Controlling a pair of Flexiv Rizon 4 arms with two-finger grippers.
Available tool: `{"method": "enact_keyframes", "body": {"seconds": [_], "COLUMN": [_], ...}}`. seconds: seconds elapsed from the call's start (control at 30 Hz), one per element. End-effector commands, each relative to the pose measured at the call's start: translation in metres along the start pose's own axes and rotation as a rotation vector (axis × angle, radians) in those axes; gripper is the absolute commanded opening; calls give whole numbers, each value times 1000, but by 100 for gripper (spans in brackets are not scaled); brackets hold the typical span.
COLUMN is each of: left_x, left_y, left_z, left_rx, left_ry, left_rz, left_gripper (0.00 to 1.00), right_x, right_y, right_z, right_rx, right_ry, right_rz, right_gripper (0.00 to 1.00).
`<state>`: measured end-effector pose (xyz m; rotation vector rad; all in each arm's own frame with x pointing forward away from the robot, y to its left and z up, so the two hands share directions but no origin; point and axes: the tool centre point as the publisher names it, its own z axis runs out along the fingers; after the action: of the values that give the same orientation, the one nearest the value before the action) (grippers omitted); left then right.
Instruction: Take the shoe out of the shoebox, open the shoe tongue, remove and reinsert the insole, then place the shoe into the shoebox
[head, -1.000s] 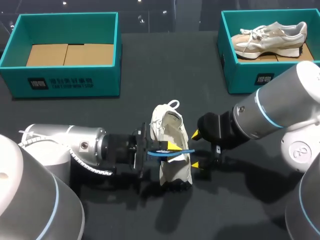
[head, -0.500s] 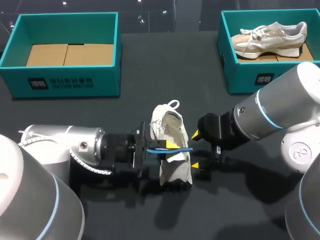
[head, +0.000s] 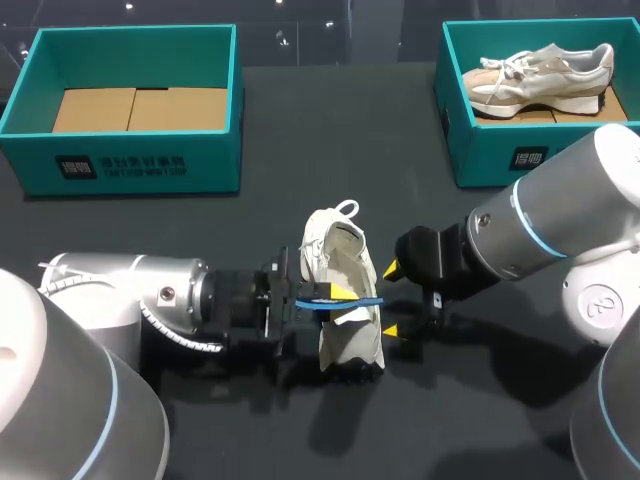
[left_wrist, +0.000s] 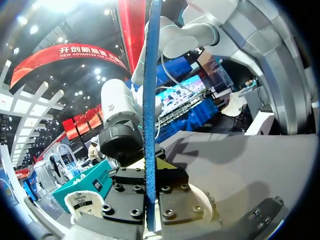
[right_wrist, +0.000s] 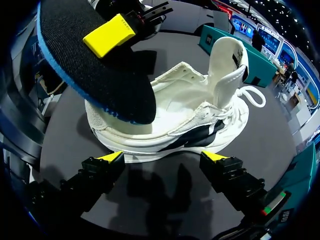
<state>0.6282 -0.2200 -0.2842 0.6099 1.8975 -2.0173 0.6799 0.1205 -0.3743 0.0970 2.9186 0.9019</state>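
Head view, from the left: an empty teal shoebox sits at the far left, well apart from the work. My left gripper is clamped flat on the insole and holds it just above the white shoe, which stands on its sole mid-table. To the shoe's right, my right gripper has its fingers spread wide along the sole, gripping nothing. A second shoebox at the far right holds another shoe.

Reinsertion looks to be the step in hand. The insole's toe end should tip down and lead into the opening. The right fingers would do well to steady the sole first, so the shoe cannot slide or topple.
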Motion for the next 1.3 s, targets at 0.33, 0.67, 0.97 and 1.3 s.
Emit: {"method": "enact_keyframes", "body": {"seconds": [0.33, 0.67, 0.97, 1.3], "left_x": [0, -3, -6, -5], "left_y": [8, 15, 24, 37], "left_z": [2, 6, 10, 11], "left_rx": [-19, -30, -30, -45], "left_ry": [-8, -12, -17, -10], "left_rz": [-1, -3, -8, -16], "left_gripper": [0, 0, 0, 0], "right_x": [1, 1, 1, 1], "right_y": [-1, -1, -1, -1], "right_z": [0, 0, 0, 0], "right_rx": [-2, -2, -2, -2], "right_ry": [-1, -1, -1, -1], "right_rz": [-1, -1, -1, -1], "right_gripper": [100, 100, 100, 100]}}
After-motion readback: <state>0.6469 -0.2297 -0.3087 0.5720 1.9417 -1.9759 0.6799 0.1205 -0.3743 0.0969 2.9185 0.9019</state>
